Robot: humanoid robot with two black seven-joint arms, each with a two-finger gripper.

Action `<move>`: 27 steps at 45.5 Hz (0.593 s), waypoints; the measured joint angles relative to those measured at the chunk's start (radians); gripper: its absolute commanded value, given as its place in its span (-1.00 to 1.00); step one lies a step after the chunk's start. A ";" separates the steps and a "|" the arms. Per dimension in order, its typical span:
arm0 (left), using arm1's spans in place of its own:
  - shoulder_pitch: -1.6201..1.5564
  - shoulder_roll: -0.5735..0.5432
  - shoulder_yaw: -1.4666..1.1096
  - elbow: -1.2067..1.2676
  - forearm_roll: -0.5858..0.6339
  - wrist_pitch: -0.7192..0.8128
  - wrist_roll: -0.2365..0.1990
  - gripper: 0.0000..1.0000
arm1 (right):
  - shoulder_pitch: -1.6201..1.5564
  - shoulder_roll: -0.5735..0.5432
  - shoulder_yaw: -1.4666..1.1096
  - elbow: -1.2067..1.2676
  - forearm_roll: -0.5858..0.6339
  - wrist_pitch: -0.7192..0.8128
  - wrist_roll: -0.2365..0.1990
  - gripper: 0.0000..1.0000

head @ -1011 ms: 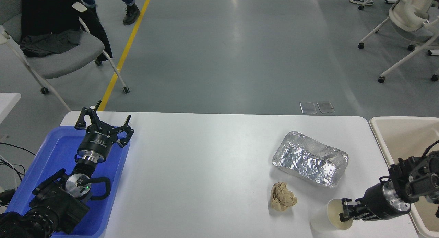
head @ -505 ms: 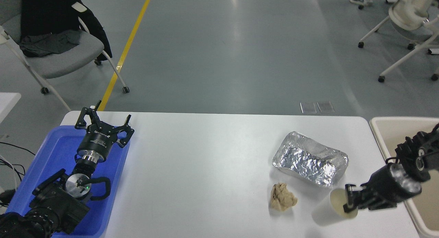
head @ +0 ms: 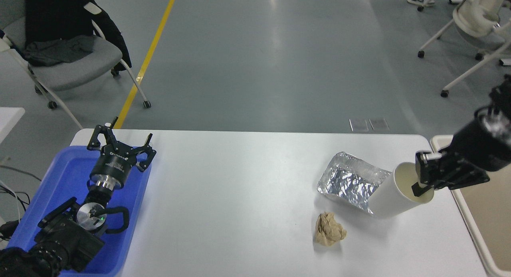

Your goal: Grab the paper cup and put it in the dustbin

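Note:
My right gripper [head: 424, 180] is shut on the rim of the white paper cup [head: 393, 196], one finger inside the cream mouth and one outside. The cup hangs tilted in the air above the table's right part, its base over the near corner of the foil tray. The beige dustbin [head: 463, 205] stands off the table's right edge, right of the cup, partly covered by my right arm. My left gripper [head: 119, 140] is open, parked over the blue tray at the lower left.
A silver foil tray [head: 347, 179] lies on the white table [head: 239, 181], and a crumpled brown paper ball [head: 329, 229] lies in front of it. The blue plastic tray [head: 68, 177] sits at the table's left edge. Chairs stand on the floor beyond.
My right gripper has lifted the cup off the table near the front edge and carried it up and back toward the dustbin. The left arm has not moved.

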 measured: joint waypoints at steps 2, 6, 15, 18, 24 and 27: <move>0.000 0.000 0.000 0.000 0.000 0.000 0.000 1.00 | 0.036 0.000 -0.003 0.002 -0.002 0.002 0.000 -1.00; 0.000 0.000 0.000 0.000 0.000 0.000 0.000 1.00 | 0.110 0.001 -0.009 0.006 -0.007 0.007 -0.001 -1.00; 0.000 0.000 0.000 0.000 0.000 0.000 0.000 1.00 | 0.178 0.001 -0.016 0.010 -0.014 0.013 -0.001 -1.00; 0.000 0.000 0.000 0.000 0.000 0.000 0.000 1.00 | 0.189 0.001 -0.020 0.010 -0.015 0.013 -0.001 -1.00; 0.000 0.000 0.000 0.000 0.000 0.000 0.000 1.00 | 0.196 -0.007 -0.047 0.008 -0.017 0.015 -0.001 -1.00; 0.000 0.000 0.000 0.000 0.000 0.000 0.000 1.00 | 0.196 -0.020 -0.068 0.001 -0.020 0.015 -0.001 -1.00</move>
